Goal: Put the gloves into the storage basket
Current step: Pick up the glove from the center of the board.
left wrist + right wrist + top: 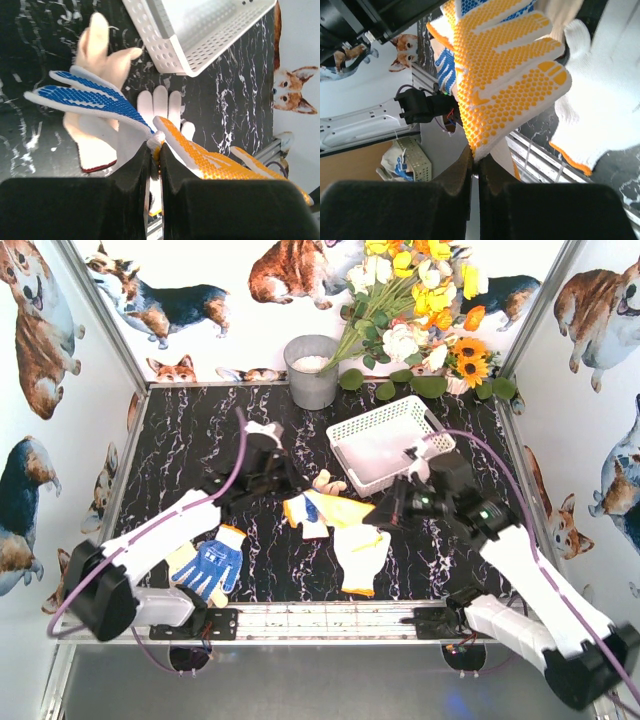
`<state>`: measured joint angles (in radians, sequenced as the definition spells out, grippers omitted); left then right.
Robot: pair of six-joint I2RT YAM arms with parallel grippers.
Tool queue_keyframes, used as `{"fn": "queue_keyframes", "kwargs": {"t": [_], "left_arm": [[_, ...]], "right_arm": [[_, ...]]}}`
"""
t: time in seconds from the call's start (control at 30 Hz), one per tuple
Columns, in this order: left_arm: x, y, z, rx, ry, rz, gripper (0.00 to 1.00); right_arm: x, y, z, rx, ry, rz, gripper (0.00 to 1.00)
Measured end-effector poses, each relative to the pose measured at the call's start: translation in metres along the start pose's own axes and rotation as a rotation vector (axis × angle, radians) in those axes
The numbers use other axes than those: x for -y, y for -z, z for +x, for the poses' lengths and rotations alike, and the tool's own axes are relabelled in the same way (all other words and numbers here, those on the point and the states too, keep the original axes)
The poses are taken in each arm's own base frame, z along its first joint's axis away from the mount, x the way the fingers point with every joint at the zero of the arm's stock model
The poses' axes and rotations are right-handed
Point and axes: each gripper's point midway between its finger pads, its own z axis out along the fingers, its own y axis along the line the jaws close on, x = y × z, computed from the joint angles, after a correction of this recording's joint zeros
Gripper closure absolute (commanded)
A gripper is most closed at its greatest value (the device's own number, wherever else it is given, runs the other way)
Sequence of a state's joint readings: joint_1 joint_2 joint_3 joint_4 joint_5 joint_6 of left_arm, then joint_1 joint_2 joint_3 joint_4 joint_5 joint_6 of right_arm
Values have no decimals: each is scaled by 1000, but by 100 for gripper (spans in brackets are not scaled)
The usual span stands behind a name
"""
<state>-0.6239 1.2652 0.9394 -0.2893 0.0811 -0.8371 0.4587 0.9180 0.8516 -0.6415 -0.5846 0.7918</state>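
Observation:
My left gripper (291, 494) (156, 152) is shut on a bunch of gloves. A blue-dotted glove (95, 99) and the yellow glove (345, 510) (215, 162) spread out from its pinch. My right gripper (384, 515) (479, 162) is shut on the other end of the yellow glove (510, 75), so the glove hangs between both grippers above the table. A white glove (361, 556) (605, 95) lies under it. A cream glove (325, 482) (100, 52) lies beside it. Another blue glove (208, 566) lies near the front left. The white storage basket (352, 455) (172, 52) stands just behind.
A grey metal bucket (312, 371) stands at the back centre, with a bunch of flowers (420, 310) to its right. Printed walls close the table on three sides. A metal rail (330, 618) runs along the front edge.

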Motion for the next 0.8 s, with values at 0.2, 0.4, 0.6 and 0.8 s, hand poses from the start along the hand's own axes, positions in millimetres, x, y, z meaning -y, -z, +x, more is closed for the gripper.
{"fn": "queue_keyframes", "kwargs": {"t": [0.2,0.4,0.6,0.8], "left_arm": [[17,-24,9,-52,-70,10,100],[5,-15,-4,-28,-102,-35,100],[-34,24,-31,42,-36,-45,100],[-84,37,-39,54,-44,-143,29]], "right_arm": [[20,12,18,49,-69,42,100],[31,-2,15,23,-142,85,100],[1,-29,11,10,-85,56,100],[-16,-83,29,-68,-73,49,100]]}}
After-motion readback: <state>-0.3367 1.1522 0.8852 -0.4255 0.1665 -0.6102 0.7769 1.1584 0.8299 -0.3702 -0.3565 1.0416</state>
